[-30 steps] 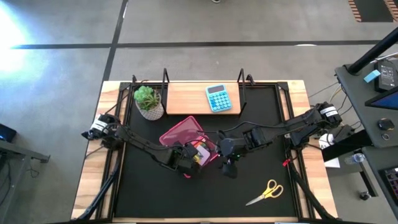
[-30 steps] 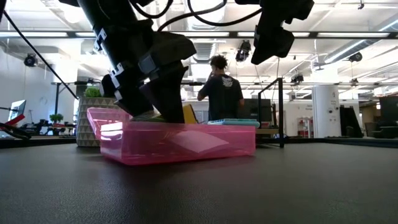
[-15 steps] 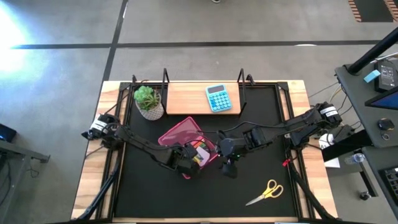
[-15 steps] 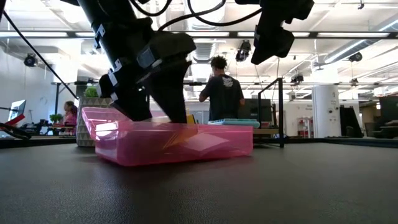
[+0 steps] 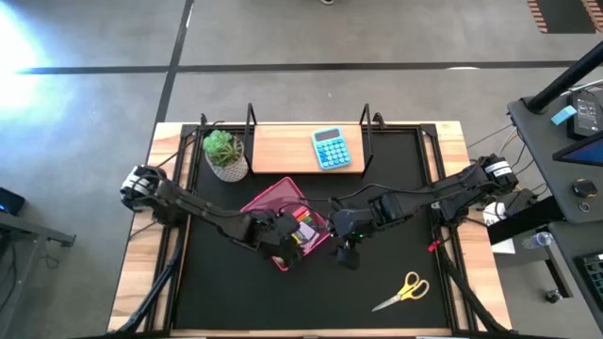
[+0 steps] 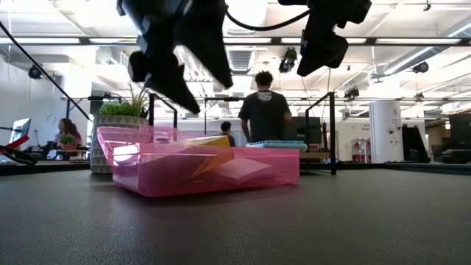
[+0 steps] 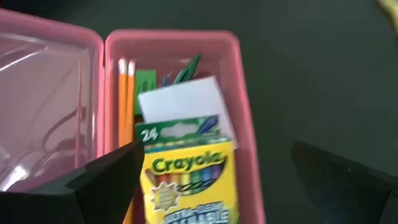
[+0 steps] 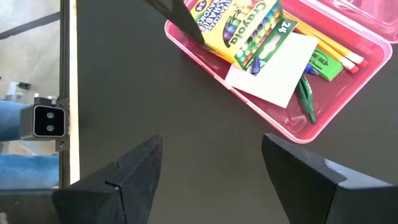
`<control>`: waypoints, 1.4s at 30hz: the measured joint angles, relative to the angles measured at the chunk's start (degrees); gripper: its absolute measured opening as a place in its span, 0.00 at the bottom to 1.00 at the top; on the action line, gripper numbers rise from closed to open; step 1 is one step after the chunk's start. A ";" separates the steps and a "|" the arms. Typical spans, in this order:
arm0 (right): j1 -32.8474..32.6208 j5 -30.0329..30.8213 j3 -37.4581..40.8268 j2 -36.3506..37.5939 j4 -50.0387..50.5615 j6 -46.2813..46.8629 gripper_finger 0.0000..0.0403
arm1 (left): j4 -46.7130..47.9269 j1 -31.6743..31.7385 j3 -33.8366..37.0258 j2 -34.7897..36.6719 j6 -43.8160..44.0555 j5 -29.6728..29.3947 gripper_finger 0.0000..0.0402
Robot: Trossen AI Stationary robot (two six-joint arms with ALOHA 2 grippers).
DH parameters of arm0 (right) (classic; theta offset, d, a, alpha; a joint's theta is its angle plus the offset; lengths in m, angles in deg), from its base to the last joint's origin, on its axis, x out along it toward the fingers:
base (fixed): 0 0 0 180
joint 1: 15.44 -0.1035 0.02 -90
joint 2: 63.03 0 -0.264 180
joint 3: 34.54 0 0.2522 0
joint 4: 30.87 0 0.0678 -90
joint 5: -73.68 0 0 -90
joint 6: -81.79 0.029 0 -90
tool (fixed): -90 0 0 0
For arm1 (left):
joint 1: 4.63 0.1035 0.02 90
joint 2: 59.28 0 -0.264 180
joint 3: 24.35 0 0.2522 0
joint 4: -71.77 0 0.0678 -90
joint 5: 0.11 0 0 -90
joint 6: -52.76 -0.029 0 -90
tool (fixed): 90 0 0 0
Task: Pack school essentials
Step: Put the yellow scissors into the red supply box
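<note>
A Crayola crayon box [image 7: 187, 180] lies in the open pink case [image 7: 245, 155] at mid-table, directly beneath the empty, spread-fingered left gripper [image 7: 211, 186], which hovers above it. Two orange pencils [image 7: 125, 102], a white card [image 8: 270, 70] and a green pen [image 8: 306, 98] share the tray, partly covered by the box. The right gripper [image 8: 211, 171], also open, hangs just beside the case; yellow-handled scissors [image 5: 403, 290] lie well apart

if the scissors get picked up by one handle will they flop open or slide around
The scissors lie closed on the black mat, but the blades probably swing loose if lifted by one yellow loop. They lie flat and thin, so a push likely slides them rather than rolls them.
</note>
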 joint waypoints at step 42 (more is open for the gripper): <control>0.24 0.38 0.00 -0.22 -16.36 10.50 0.66 | 0.12 -5.53 -0.22 8.75 7.98 0.31 0.97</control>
